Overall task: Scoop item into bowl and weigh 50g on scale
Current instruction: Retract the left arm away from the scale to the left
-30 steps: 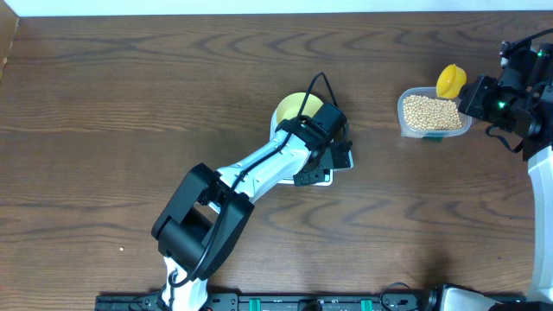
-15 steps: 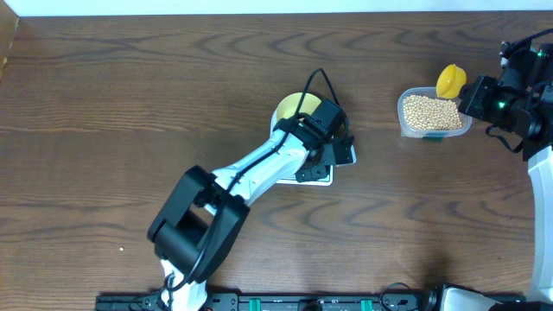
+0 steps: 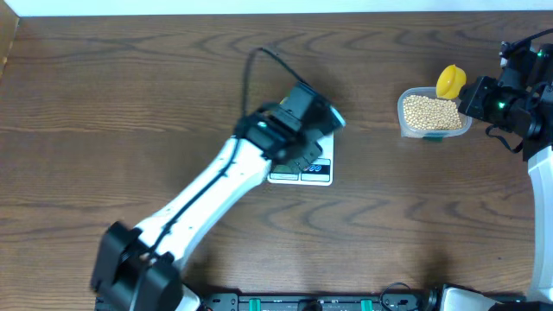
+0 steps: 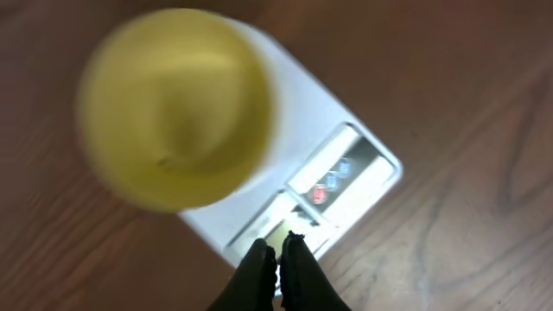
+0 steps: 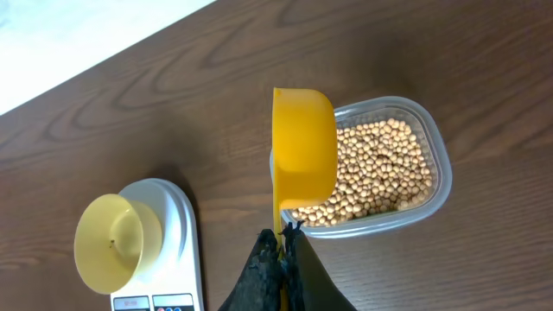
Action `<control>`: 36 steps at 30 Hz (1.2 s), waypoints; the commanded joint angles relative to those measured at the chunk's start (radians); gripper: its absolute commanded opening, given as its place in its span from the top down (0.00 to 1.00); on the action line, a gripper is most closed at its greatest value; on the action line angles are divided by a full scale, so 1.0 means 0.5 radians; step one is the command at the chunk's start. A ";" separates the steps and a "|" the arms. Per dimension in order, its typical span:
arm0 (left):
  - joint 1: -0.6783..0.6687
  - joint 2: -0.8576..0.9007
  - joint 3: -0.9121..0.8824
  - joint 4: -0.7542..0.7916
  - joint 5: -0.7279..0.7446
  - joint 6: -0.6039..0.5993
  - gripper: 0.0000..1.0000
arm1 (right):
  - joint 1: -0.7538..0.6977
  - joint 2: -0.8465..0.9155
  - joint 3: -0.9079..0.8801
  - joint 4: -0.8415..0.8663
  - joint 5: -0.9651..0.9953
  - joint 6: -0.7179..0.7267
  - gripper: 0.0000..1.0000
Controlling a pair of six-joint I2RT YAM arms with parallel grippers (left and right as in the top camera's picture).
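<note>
The pale yellow-green bowl (image 4: 177,108) stands on the white scale (image 4: 346,173) and looks empty; it also shows in the right wrist view (image 5: 108,242). In the overhead view my left arm hides the bowl, and only the scale's front (image 3: 301,173) shows. My left gripper (image 4: 278,246) is shut and empty, well above the scale. My right gripper (image 5: 283,238) is shut on the handle of a yellow scoop (image 5: 304,142). The scoop is held over the left end of the clear container of tan beans (image 5: 380,173), which sits at the right (image 3: 430,114).
The dark wooden table (image 3: 130,104) carries only the scale and the container. The table's far edge meets a white surface (image 5: 69,43). My right arm's body (image 3: 518,99) stands at the right edge.
My left arm has swung so its wrist now lies over the bowl and scale, and its elbow has dropped to the lower left. The right arm and scoop have not moved.
</note>
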 commanded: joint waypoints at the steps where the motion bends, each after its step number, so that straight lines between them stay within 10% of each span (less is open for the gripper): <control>1: 0.172 -0.170 -0.004 0.021 -0.114 -0.192 0.92 | -0.006 -0.026 0.036 0.025 0.010 -0.032 0.99; 22: 1.609 -0.210 -0.005 1.183 -0.185 -0.232 0.92 | -0.007 -0.023 0.036 0.289 0.244 -0.034 0.99; 36: 1.858 -0.069 -0.005 1.052 -0.152 -0.307 0.91 | -0.007 0.027 0.035 0.481 0.466 -0.034 0.99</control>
